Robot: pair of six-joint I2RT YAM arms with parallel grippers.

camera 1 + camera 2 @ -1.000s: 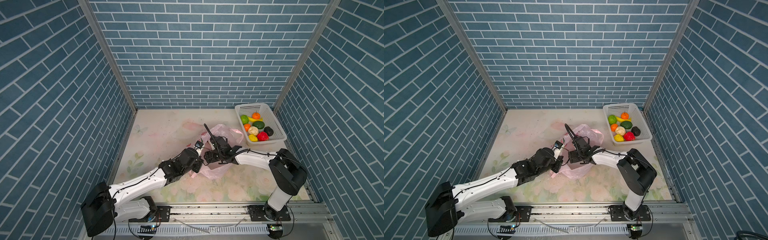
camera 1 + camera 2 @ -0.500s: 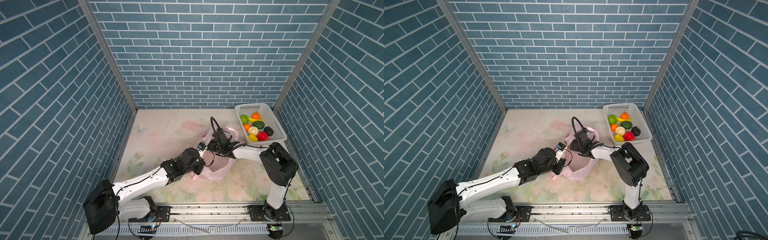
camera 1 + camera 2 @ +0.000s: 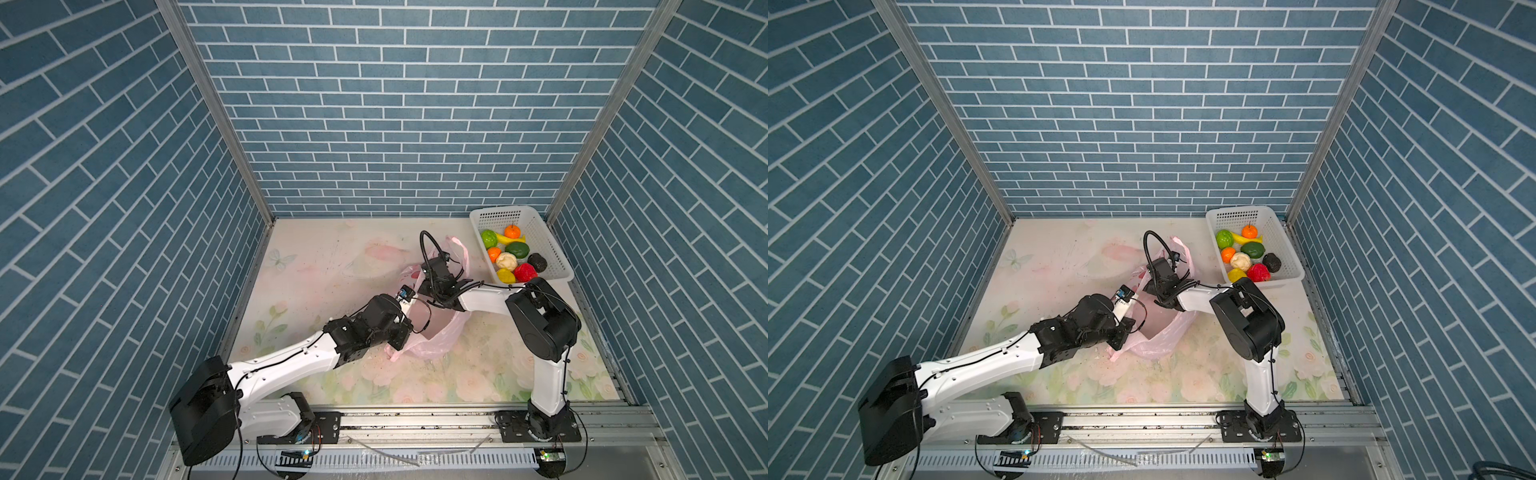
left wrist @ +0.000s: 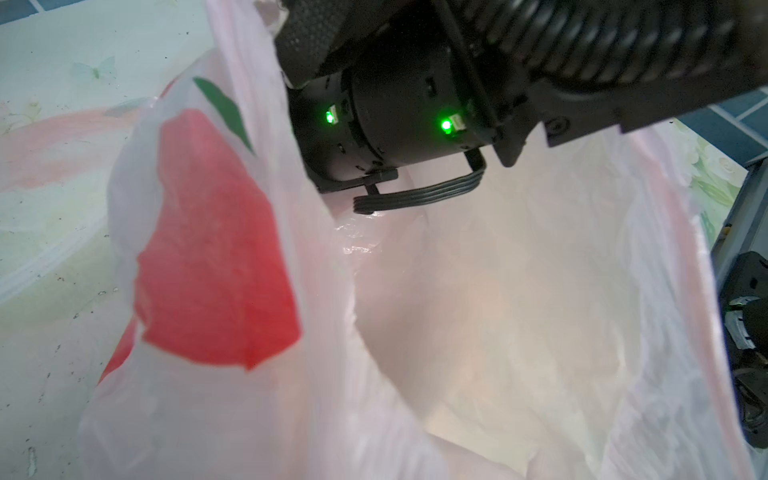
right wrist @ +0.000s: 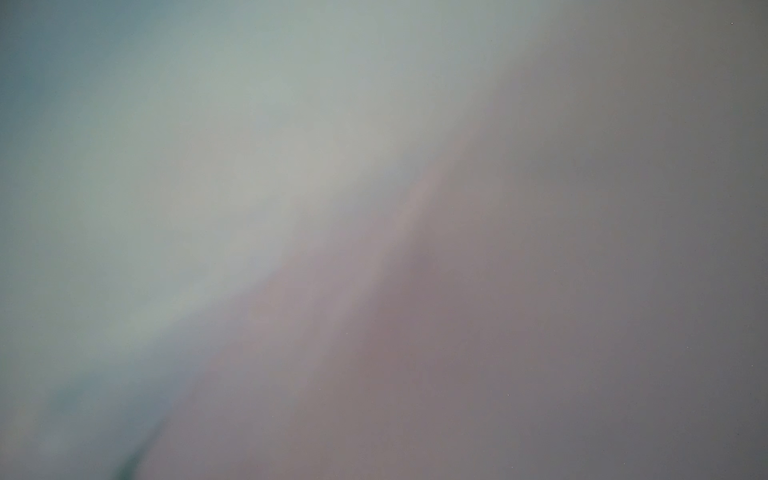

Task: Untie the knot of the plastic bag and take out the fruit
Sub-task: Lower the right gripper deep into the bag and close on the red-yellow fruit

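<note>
My wrist camera faces the plastic bag (image 4: 519, 311): thin, glossy, crinkled pink film. My left arm casing (image 3: 291, 365): smooth white plastic.

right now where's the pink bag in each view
In a top view: plastic bag mid-floor, between the arms.
In a top view: same place.
Left wrist: fills the frame.
Right wrist: only blur, cannot tell.
Landmark: right arm's black wrist over the bag's mouth.
</note>
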